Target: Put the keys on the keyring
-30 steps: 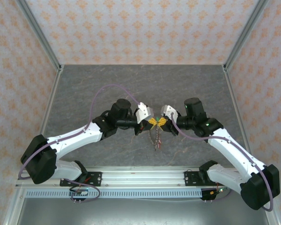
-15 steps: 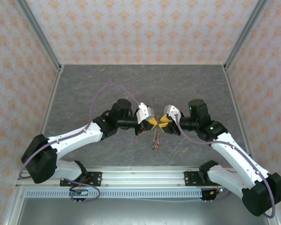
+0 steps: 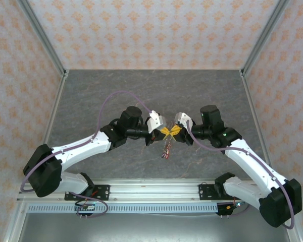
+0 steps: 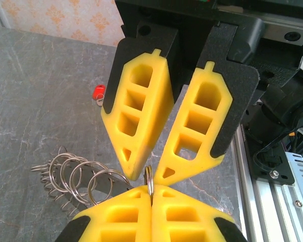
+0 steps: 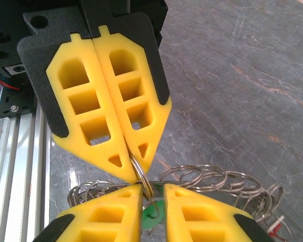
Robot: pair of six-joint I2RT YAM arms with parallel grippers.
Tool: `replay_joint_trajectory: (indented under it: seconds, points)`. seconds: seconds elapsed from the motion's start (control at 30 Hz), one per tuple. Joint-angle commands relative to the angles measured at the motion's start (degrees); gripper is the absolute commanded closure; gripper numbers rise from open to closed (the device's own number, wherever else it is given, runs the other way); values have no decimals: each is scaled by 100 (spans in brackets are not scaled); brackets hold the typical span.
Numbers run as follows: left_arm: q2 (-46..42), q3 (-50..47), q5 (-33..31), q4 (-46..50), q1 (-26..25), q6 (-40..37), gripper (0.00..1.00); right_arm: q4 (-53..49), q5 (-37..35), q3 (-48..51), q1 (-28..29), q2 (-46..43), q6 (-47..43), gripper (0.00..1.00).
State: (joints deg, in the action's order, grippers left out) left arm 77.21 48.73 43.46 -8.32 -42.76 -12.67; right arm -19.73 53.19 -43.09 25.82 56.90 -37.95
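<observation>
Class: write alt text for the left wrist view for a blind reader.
The shut left claw pinches one loop of the wire keyring, while the right claw, fingers slightly parted, straddles that loop from the opposite side. A red key lies on the grey table behind.

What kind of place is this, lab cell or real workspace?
Likely a lab robot test cell: patterned wall panels in aluminium posts box in a grey stone-look tabletop, with a left arm and right arm bolted to an aluminium rail.
</observation>
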Motion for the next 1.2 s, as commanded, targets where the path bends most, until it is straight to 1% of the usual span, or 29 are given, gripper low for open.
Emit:
replay_joint_trajectory:
  seconds: [0.0, 0.07, 0.2, 0.3, 0.37, 0.47, 0.53, 0.7, 0.8, 0.9, 0.97, 1.03, 1.17]
  points:
    - [-9, 316, 176, -114, -22, -165, 100, 336, 224, -191, -21, -3, 77, 86]
    - [-18, 306, 130, -93, -22, -187, 100, 320, 182, -206, -30, 4, 77, 93]
    - [-43, 311, -31, 67, -20, -259, 99, -12, -27, -351, -24, 46, -66, 100]
    - [-58, 359, -169, 389, -30, -446, 89, -577, -116, -661, -20, 180, -352, 100]
    - [-68, 443, -253, 694, -26, -615, 86, -1085, -226, -927, 16, 319, -572, 100]
    - [-93, 494, -308, 859, -30, -737, 84, -1844, -785, -1393, 298, 482, -953, 100]
    - [-110, 491, -321, 858, -30, -749, 84, -2040, -1087, -1527, 414, 520, -1032, 100]
    - [-159, 425, -256, 617, -29, -648, 86, -2305, -1301, -1795, 604, 641, -1109, 100]
    - [-180, 383, -275, 518, -29, -584, 91, -2405, -1429, -1916, 701, 690, -1125, 100]
    - [-187, 391, -256, 572, -30, -599, 97, -2429, -1397, -1992, 758, 673, -1125, 100]
    - [-200, 375, -229, 552, -30, -588, 100, -2311, -1277, -1945, 759, 585, -1089, 100]
    - [-210, 336, -192, 485, -29, -556, 100, -2066, -1138, -1812, 761, 470, -987, 99]
    - [-197, 276, -116, 254, -30, -435, 100, -1643, -1081, -1471, 761, 277, -820, 94]
